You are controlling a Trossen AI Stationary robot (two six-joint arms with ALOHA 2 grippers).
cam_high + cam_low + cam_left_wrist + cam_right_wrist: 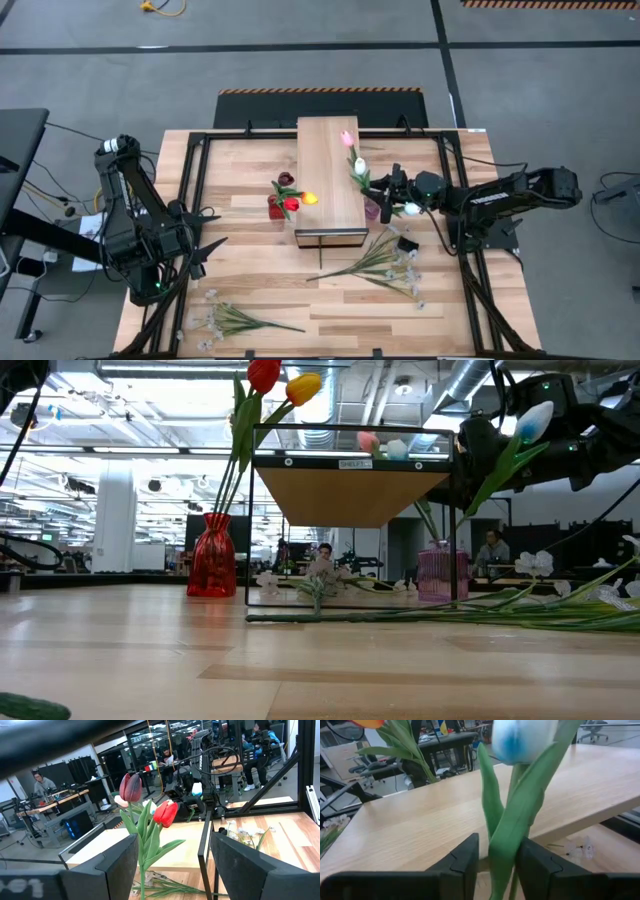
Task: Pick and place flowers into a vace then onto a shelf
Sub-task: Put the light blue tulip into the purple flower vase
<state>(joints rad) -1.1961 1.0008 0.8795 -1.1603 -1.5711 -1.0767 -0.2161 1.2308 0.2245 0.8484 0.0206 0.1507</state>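
The white tulip (522, 740), light and floppy, hangs by its slick mid-stem in the opening right pincer (495, 857) above the pink vase (442, 572).

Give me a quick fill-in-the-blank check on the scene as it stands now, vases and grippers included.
1. The right gripper is opening around the stem of a ____ tulip.
2. The red vase stands on the tabletop beside the ____.
3. The left gripper holds ____.
4. The pink vase stands nearer the ____ arm.

Missing words: white; shelf; nothing; right
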